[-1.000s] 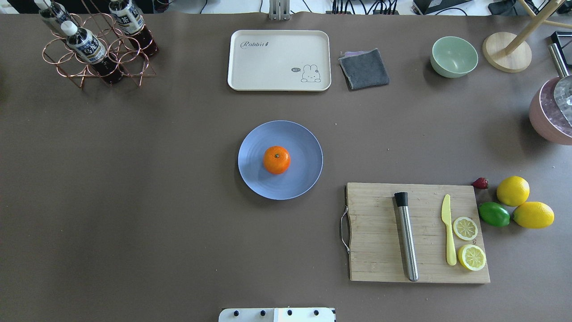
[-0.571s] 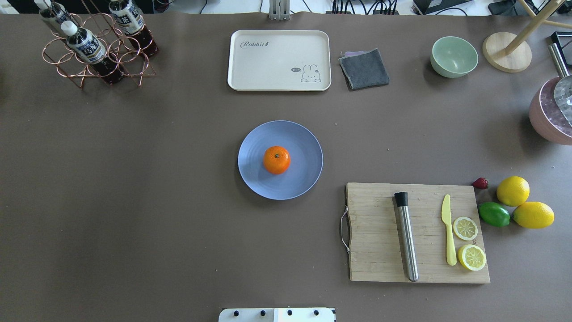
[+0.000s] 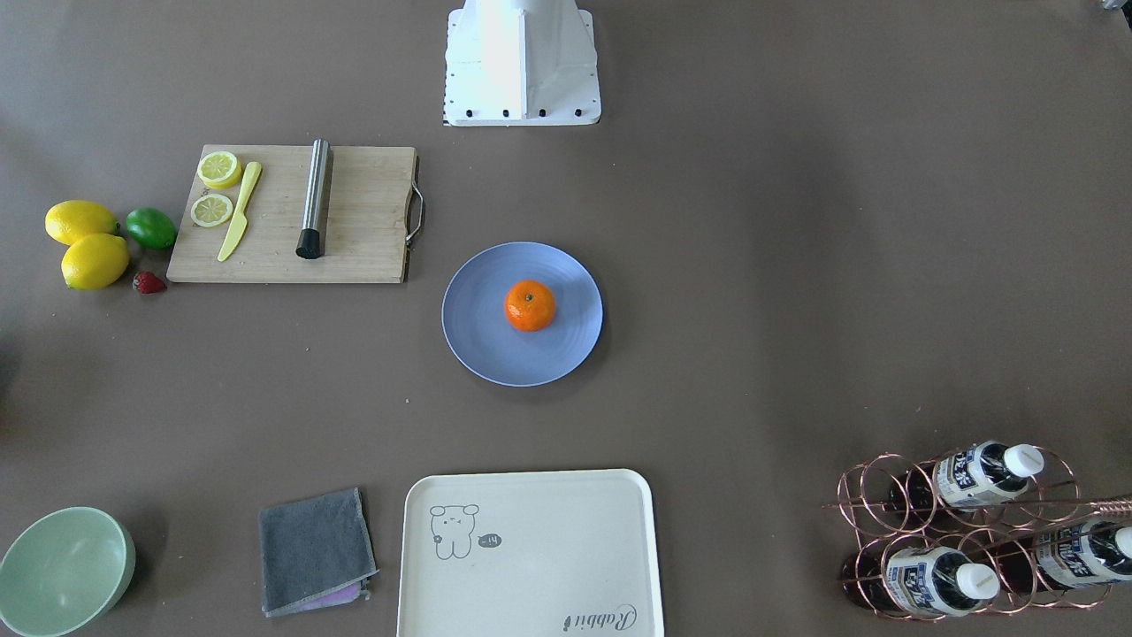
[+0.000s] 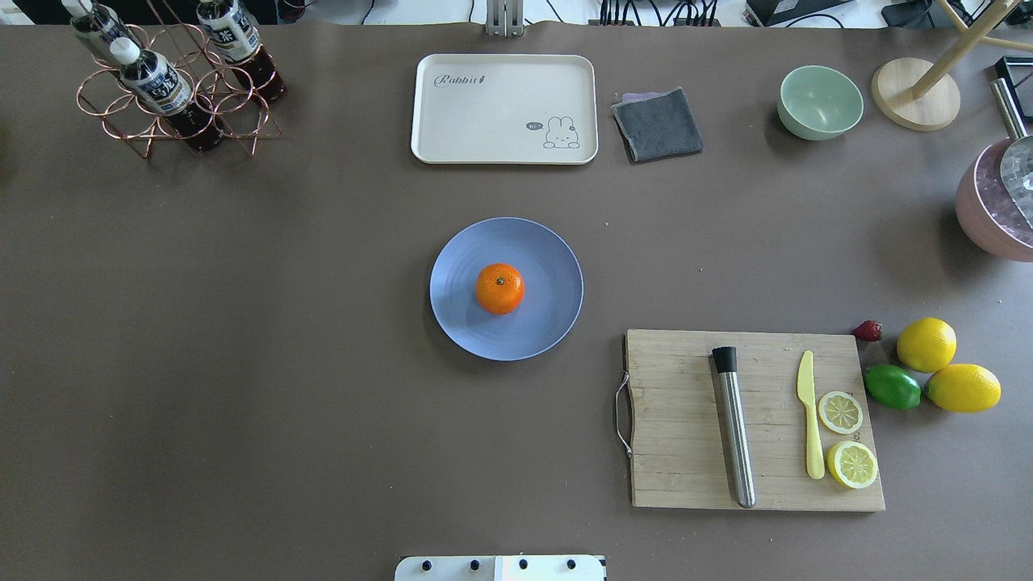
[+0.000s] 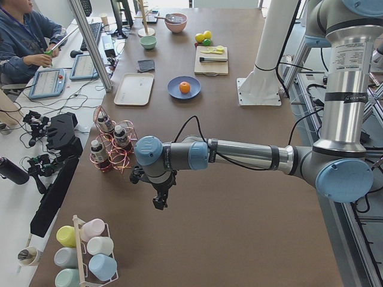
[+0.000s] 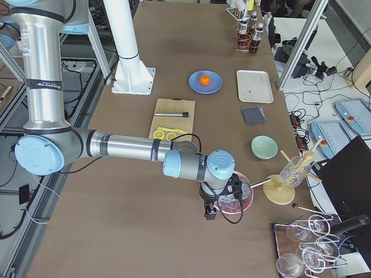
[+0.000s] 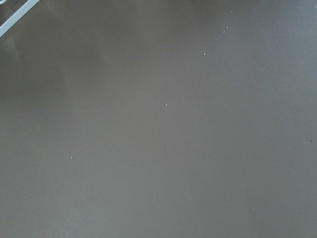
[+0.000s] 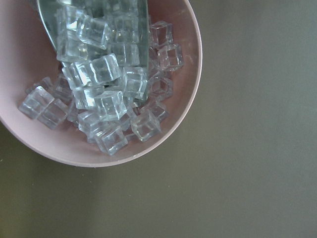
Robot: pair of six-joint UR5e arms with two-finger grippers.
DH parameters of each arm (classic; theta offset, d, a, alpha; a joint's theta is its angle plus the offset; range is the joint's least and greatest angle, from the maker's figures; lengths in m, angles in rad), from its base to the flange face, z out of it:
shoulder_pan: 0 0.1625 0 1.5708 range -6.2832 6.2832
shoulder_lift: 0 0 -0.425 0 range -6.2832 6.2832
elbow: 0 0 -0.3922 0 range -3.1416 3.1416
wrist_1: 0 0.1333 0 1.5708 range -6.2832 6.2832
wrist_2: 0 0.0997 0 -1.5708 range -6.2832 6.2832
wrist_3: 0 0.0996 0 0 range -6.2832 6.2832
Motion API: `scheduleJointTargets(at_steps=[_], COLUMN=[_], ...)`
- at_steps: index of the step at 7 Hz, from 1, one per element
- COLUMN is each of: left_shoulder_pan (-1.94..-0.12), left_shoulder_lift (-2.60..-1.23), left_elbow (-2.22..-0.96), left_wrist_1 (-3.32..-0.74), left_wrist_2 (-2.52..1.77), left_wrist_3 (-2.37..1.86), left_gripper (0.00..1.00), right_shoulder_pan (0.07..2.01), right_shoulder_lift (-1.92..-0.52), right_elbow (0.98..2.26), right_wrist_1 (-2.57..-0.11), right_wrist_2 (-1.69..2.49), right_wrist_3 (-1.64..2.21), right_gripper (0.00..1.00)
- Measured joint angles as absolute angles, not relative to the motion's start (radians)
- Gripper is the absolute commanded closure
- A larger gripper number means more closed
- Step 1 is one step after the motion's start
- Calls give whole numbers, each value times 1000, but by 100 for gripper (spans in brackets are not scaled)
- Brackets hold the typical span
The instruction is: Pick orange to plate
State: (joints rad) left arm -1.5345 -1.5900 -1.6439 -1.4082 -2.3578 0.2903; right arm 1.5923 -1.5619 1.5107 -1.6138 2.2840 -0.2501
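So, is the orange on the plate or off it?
On it. The orange sits near the middle of the blue plate, with plate rim showing all around it in the overhead and front views.

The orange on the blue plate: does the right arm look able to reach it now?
Probably yes. The orange sits alone on the plate, nothing over it. The right gripper hangs above the pink bowl of ice, and nothing stands between them.

Open tabletop (image 4: 242, 339) ringed the plate (image 4: 549, 323) on every side, and the orange (image 4: 499, 288) at its middle lay uncovered from above. The cutting board (image 4: 678, 420) stood nearest, at near right. The tray (image 4: 500, 105) lay well apart on the far side, and the bottle rack (image 4: 105, 103) at far left.
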Motion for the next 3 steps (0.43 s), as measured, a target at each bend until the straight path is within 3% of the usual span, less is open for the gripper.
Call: scheduleJointTargets(at_steps=[3], left_shoulder_pan=[-1535], left_shoulder_lift=[-1592], left_elbow=[-1643], left_wrist_1=[-1407], left_wrist_2=[-2358], left_wrist_3=[290], left_gripper=[2], right_shoulder_pan=[1592], right_shoulder_lift=[-1562], right_elbow=[1511], right_wrist_1=[-1614], right_wrist_2=[2293], right_wrist_3=[-250], right_gripper=[0])
